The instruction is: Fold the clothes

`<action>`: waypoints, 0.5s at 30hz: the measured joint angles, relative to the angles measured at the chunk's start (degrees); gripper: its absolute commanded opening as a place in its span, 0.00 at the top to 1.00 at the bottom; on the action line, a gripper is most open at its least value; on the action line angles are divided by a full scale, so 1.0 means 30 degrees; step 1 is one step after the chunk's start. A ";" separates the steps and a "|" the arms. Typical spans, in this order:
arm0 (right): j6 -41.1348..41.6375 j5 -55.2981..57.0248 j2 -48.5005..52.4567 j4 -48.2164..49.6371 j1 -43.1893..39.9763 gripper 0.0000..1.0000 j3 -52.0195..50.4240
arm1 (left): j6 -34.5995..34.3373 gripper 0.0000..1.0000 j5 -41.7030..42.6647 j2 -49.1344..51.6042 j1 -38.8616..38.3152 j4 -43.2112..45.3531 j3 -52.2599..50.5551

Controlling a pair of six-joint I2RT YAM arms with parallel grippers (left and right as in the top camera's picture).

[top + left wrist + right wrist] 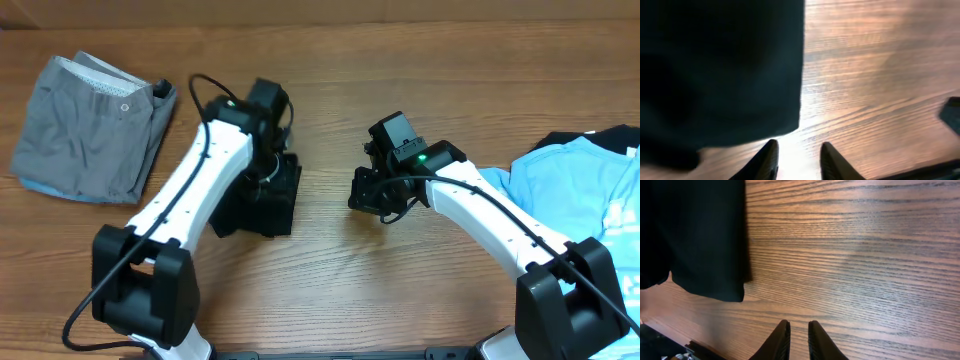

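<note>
The clothes lie in three places. A folded black T-shirt (262, 205) sits at table centre-left, filling the upper left of the left wrist view (720, 70) and showing at the left of the right wrist view (695, 235). My left gripper (272, 172) hovers over its far edge; its tips (799, 150) are open over bare wood just off the shirt's edge. My right gripper (368, 197) is to the right of the shirt, apart from it, and stands (799, 330) narrowly open with nothing between its fingers.
Folded grey shorts (90, 130) lie at the back left. A light blue T-shirt (580, 190) lies spread at the right edge, over something black. The wooden table (450, 80) shows bare between the piles.
</note>
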 measured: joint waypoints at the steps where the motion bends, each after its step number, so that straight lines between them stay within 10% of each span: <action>1: -0.0015 -0.0007 0.0000 0.0029 0.0007 0.81 0.0000 | 0.0036 0.44 -0.0306 -0.0051 0.0270 -0.0809 0.0838; 15: -0.0080 -0.0007 0.0000 0.0036 0.0007 0.81 0.0000 | 0.1858 0.32 -0.2900 -0.0874 0.3993 0.0707 0.1304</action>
